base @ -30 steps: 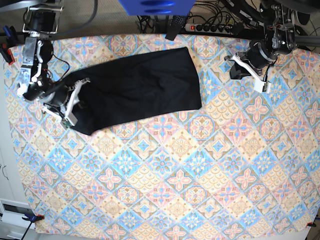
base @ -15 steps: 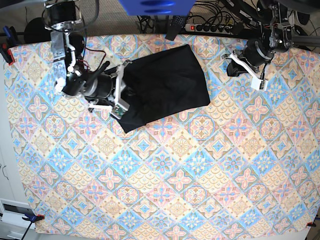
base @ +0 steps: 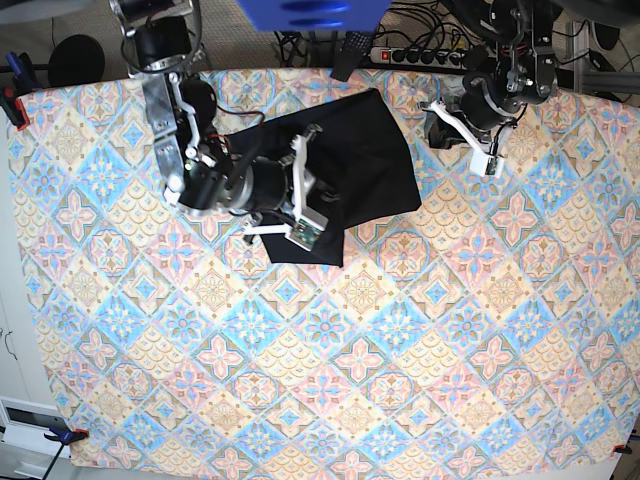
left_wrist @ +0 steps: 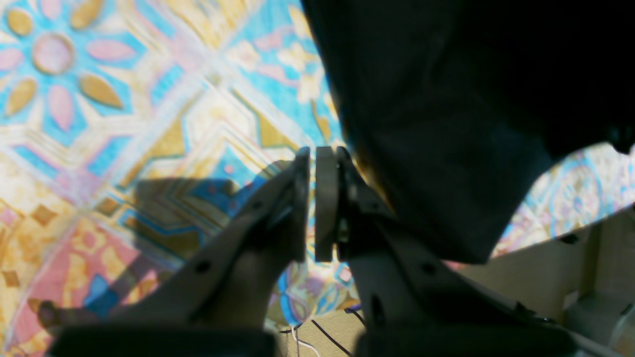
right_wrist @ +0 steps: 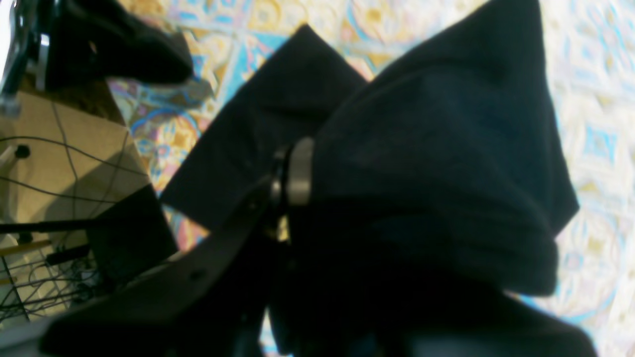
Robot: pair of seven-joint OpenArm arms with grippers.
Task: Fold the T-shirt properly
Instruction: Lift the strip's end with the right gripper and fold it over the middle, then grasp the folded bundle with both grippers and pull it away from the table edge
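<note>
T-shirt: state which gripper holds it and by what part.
The right gripper is shut on the T-shirt, pinching a lifted fold at its edge; the left gripper is shut, empty.

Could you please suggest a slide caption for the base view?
Right pincer carries a gripped end of the black T-shirt over itself; left pincer waits shut, empty.

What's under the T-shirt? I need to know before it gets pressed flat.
Only the patterned tablecloth shows around the T-shirt. Its lifted end is draped over the right gripper; anything beneath the cloth is hidden.
</note>
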